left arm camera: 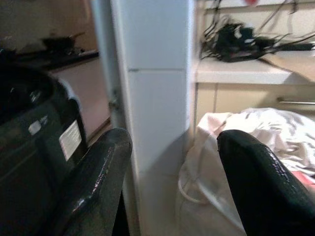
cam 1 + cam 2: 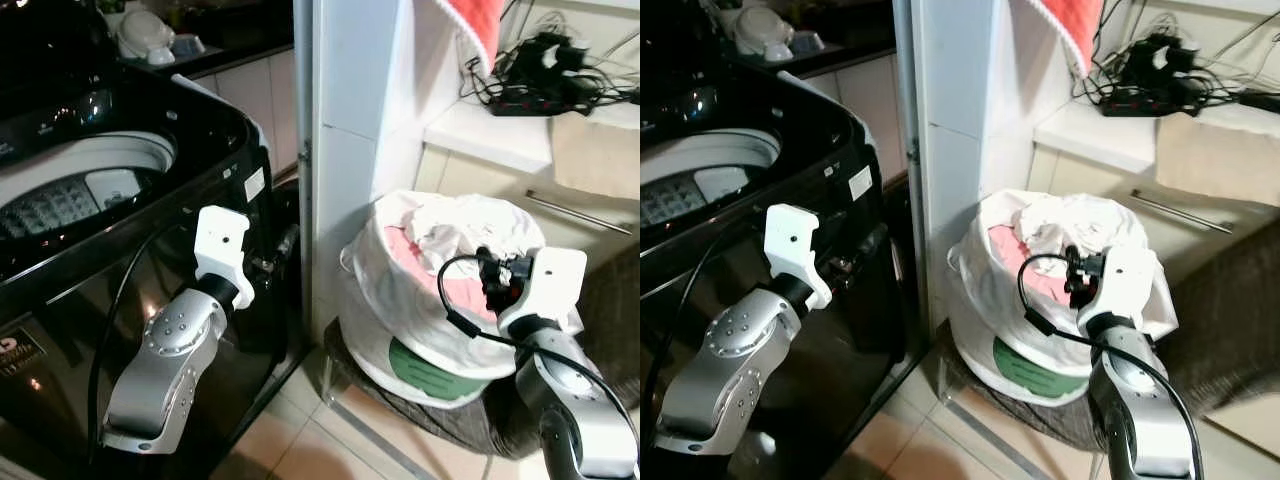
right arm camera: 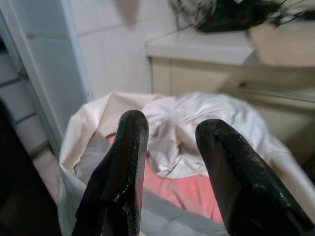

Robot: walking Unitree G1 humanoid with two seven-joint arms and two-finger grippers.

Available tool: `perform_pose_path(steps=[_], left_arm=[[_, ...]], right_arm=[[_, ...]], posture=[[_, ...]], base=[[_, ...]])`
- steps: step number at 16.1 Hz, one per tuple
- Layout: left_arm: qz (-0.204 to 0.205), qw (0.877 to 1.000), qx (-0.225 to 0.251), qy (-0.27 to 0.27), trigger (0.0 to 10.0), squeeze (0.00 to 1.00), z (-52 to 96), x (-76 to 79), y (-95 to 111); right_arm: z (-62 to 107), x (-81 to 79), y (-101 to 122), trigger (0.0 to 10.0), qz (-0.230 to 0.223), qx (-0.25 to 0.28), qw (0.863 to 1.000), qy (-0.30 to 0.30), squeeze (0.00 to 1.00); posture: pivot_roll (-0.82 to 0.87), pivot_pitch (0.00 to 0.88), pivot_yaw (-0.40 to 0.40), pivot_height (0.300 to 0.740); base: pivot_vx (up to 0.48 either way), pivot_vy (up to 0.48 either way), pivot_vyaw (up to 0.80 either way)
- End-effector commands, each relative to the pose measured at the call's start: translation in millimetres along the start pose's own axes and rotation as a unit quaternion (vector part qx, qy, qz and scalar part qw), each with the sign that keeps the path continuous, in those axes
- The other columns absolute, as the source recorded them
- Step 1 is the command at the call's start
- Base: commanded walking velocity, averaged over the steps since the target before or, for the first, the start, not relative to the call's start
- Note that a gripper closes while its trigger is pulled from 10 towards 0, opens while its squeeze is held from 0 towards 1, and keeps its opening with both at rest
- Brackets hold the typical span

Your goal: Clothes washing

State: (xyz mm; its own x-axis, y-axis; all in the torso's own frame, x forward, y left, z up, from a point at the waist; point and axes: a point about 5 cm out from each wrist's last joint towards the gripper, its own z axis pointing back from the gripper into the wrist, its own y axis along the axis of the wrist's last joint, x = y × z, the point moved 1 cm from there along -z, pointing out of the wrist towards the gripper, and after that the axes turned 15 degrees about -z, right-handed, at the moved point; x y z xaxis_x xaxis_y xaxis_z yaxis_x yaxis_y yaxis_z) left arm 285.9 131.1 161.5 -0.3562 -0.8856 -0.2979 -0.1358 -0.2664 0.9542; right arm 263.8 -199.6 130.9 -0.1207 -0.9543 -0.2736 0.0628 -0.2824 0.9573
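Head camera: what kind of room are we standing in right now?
Likely a home laundry corner beside a kitchen. A black top-loading washing machine stands open on the left, a white laundry basket heaped with clothes sits on a dark fabric-covered seat, and dishes rest on a counter behind.

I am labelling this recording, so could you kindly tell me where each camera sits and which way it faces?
Left eye view: on the head, looking forward and down at the washing machine and laundry bag; both silver arms show.
Right eye view: the head camera's other eye, same scene.
Left wrist view: along the left gripper, its fingers apart, towards the white pillar.
Right wrist view: along the right gripper, fingers apart, down at the white clothes.
Shared: both wrist views catch the laundry bag and the cable-strewn counter.
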Motion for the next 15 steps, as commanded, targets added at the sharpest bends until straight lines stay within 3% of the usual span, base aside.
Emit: perform_pose_path(steps=[1, 4, 12, 15], left_arm=[[-0.009, 1.000, 0.016, -0.012, 10.0, 0.00, -2.9, 4.1, 5.9], [0.002, 1.000, 0.016, -0.014, 10.0, 0.00, -5.1, 7.7, 5.6], [-0.005, 1.000, 0.021, -0.020, 10.0, 0.00, -8.0, 9.6, 6.4], [-0.005, 0.999, 0.023, -0.021, 10.0, 0.00, -8.1, 9.0, 7.0]], right_arm=[[3.4, 0.5, 3.5, 10.0, 0.022, 0.001, 1.000, 0.003, 0.00], [3.3, 5.5, 6.5, 10.0, 0.034, 0.003, 0.999, -0.010, 0.00], [-0.8, 11.4, 13.6, 10.0, 0.051, 0.005, 0.999, -0.007, 0.00], [-1.0, 16.2, 17.2, 10.0, 0.046, 0.013, 0.999, -0.017, 0.00]], posture=[[-0.12, 0.000, 0.028, 0.740], [-0.13, 0.000, 0.031, 0.740], [-0.13, 0.000, 0.026, 0.740], [-0.13, 0.000, 0.026, 0.740]], base=[[0.398, 0.000, 0.00], [0.414, 0.000, 0.16], [0.432, 0.000, 0.65], [0.430, 0.000, 0.00]])
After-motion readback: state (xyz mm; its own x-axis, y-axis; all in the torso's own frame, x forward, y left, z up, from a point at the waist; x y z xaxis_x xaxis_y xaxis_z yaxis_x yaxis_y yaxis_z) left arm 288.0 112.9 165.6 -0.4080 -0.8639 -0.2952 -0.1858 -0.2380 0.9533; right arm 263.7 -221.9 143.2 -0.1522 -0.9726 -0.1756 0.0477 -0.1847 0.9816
